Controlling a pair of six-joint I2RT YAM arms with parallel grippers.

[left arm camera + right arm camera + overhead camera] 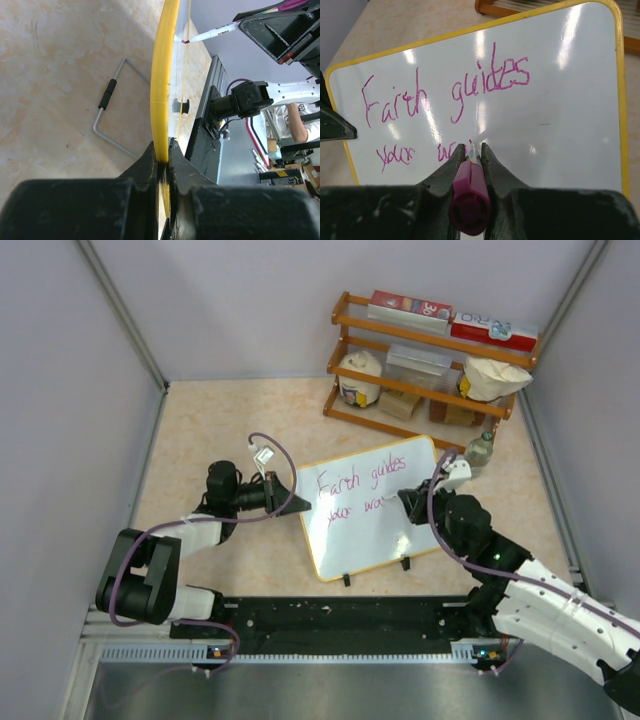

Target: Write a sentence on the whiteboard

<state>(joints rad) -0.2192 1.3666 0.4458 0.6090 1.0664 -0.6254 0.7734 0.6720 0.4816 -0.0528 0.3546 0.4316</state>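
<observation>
The whiteboard, white with a yellow frame, stands tilted on the table between both arms. My left gripper is shut on its left edge; the left wrist view shows the yellow frame pinched between the jaws of that gripper. The sentence in pink cursive reads "Faith guides" above "your w…". My right gripper is shut on a pink marker. The marker's tip touches the board at the end of the second line. From the left wrist view, the marker tip meets the board face.
A wooden rack at the back right carries boxes, jars and bags. A small bottle stands close to the board's far right corner. The board's wire stand rests on the table behind it. Two black clip feet hold its near edge.
</observation>
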